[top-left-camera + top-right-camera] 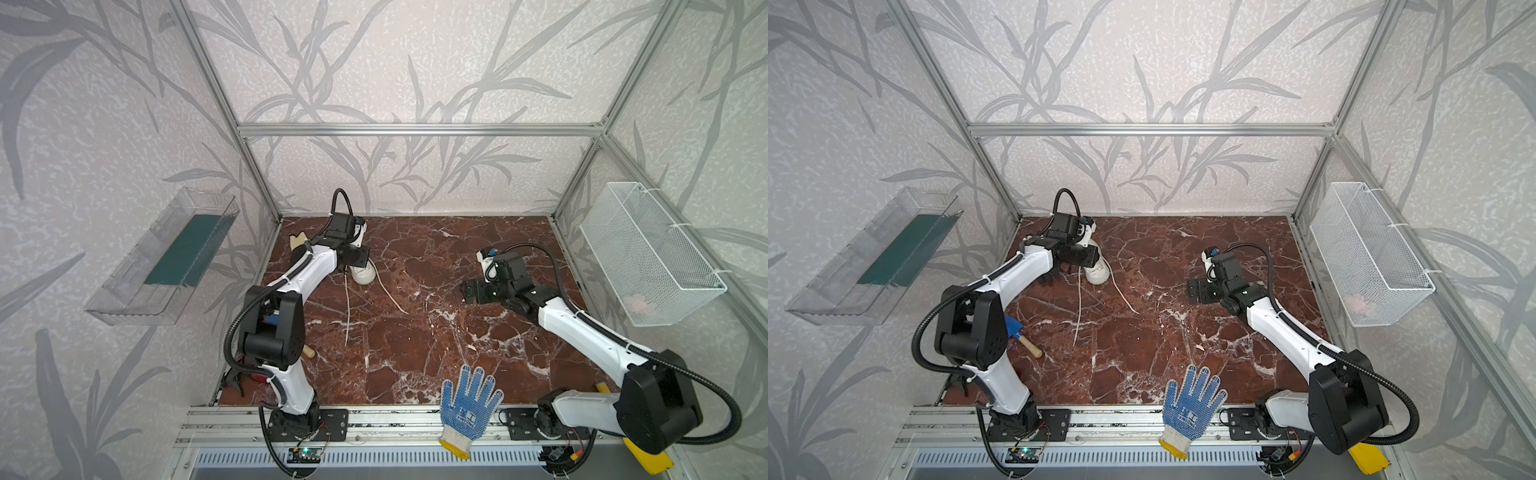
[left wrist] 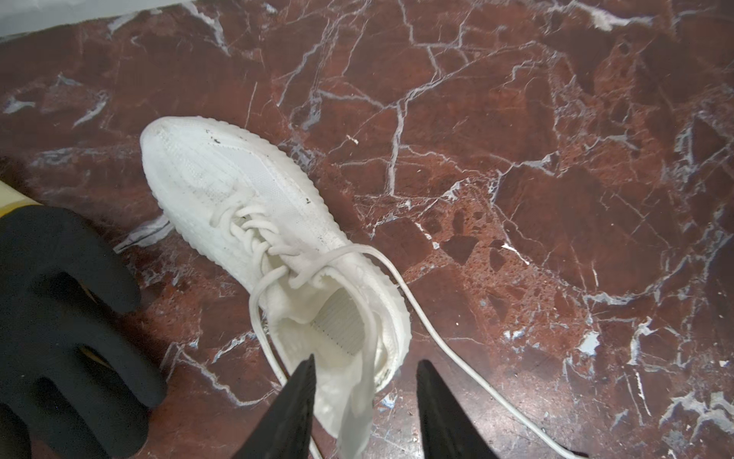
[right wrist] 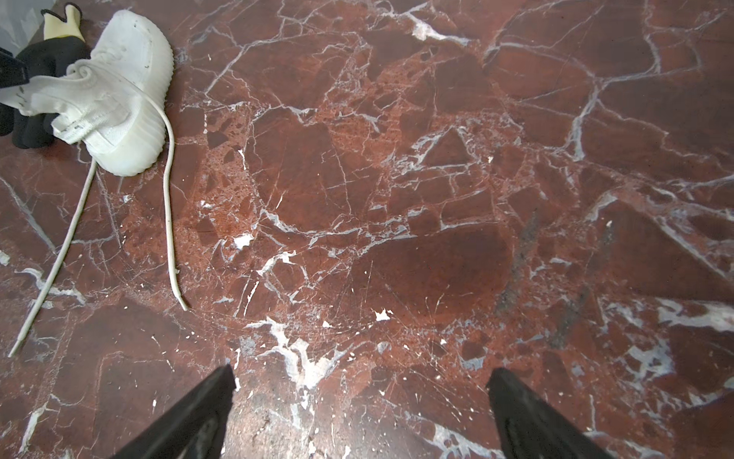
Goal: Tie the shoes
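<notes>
The off-white knit sneaker with a chunky ribbed sole (image 2: 246,206) is standing on the red-brown marble-patterned tabletop (image 2: 516,198). Its two long thin white laces (image 1: 347,307) are lying untied, trailing out from the top eyelets past the heel. A black glove with a cream cuff (image 2: 59,318) is lying just beside the sneaker.

The left gripper (image 2: 366,361) is straddling the sneaker's heel. Its jaws are standing partly apart around the soft heel tab (image 2: 353,405), with a gap showing on one side, so nothing is clamped yet. The right gripper (image 3: 362,369) is hovering well apart from the sneaker over bare tabletop, jaws spread wide and holding nothing.

The sneaker is likely light, and on this smooth surface it will probably be sliding as soon as a lace is tugged, so one arm should be pinning it. The knit collar and tab are soft and will be folding under a pinch. The foam sole looks like the firmest part. The laces are limp cords lying flat, so each is best pinched along the free run away from the sneaker.
</notes>
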